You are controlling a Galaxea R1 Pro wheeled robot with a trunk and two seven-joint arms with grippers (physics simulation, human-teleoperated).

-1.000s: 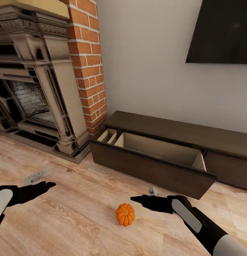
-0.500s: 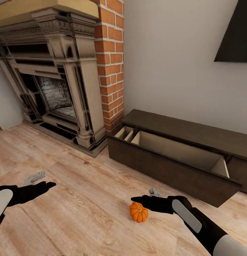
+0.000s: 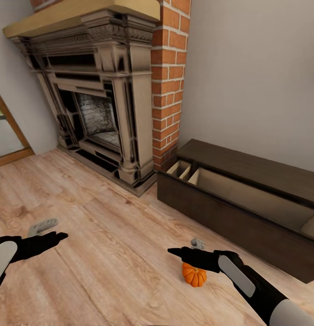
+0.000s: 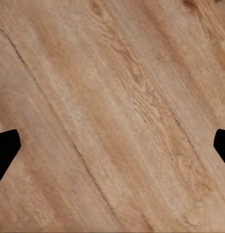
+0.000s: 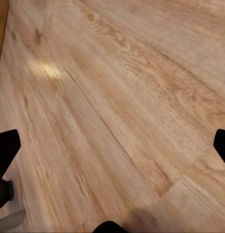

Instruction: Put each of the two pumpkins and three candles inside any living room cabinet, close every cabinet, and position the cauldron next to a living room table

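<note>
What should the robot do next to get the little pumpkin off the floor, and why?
Probably lower the right claw down and a bit back onto the pumpkin. The pumpkin sits on the wooden floor partly under that arm, nothing is held, and the claw looks open over bare boards in its wrist view. The cabinet drawer already stands pulled out nearby.

A small orange ribbed pumpkin (image 3: 194,275) sits upright on the light wood floor (image 3: 107,253), its top partly hidden. Beyond it, against the wall, stands a long, low dark-brown cabinet (image 3: 229,217) with one wide drawer pulled open, showing a pale beige interior.
</note>
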